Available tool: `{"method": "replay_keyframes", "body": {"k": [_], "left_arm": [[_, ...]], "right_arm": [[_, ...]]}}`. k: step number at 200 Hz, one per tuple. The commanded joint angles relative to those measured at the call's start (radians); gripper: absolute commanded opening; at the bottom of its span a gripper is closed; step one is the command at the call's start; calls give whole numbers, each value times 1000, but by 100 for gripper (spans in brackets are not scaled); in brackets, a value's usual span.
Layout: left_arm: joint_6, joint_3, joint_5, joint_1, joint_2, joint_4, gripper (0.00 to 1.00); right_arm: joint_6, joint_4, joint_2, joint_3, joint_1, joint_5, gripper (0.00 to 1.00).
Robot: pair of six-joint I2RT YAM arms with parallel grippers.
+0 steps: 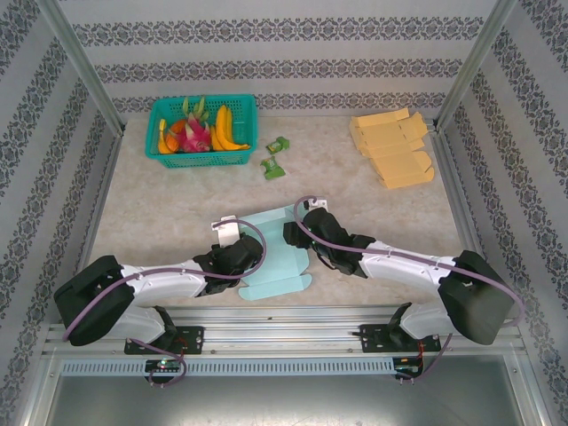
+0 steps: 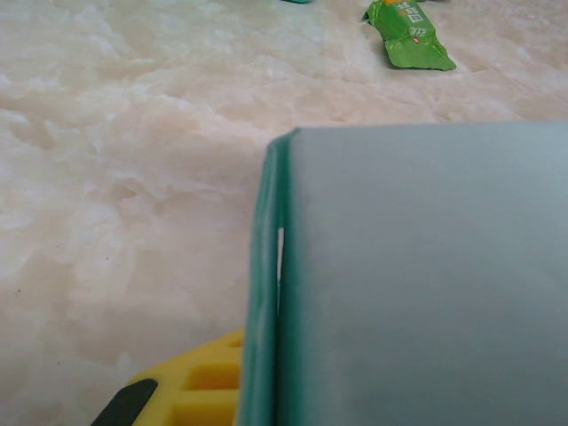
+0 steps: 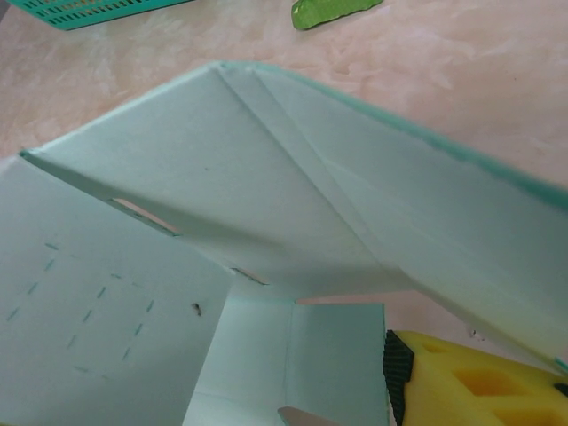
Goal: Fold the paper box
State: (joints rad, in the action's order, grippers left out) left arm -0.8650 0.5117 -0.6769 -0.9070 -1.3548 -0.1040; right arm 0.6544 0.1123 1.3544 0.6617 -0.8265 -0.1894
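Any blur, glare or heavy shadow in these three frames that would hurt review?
Top external: even, sharp lighting, soft shadows under the arms, no glare. Left wrist: the teal paper box sits so close it is soft, while the green packet stays readable. Right wrist: box panels are shaded inside but creases and slots remain clear.

Pale teal paper box [image 1: 271, 257], green basket [image 1: 202, 133]
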Motion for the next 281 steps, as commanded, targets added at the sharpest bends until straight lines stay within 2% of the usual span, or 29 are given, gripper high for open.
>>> {"method": "replay_keyframes", "body": {"k": [1,45,105,147,170,212,281], "left_arm": [[-11,-7,11,-3,20,-34,0],[-22,0,0,-3,-10,-30,0],[-30,-12,1,-4,2,-34,0],[-39,-26,5,-3,16,-37,0],[-40,-32,12,-3,22,-43,0],[-39,-32,18,-2,22,-48,0],[-39,-40,23,-3,5,-66,0]], "right_arm": [[-13,40,20,-5,1,40,61],[-21,37,-6,17,-59,49,61],[-33,-38,-78,-23,-59,-113,61],[-19,-66,-46,-27,-51,-148,61],[-16,-42,-17,-28,-48,-126,62],[-8,54,25,-10,-57,12,61],[-9,126,115,33,-109,83,59]]}}
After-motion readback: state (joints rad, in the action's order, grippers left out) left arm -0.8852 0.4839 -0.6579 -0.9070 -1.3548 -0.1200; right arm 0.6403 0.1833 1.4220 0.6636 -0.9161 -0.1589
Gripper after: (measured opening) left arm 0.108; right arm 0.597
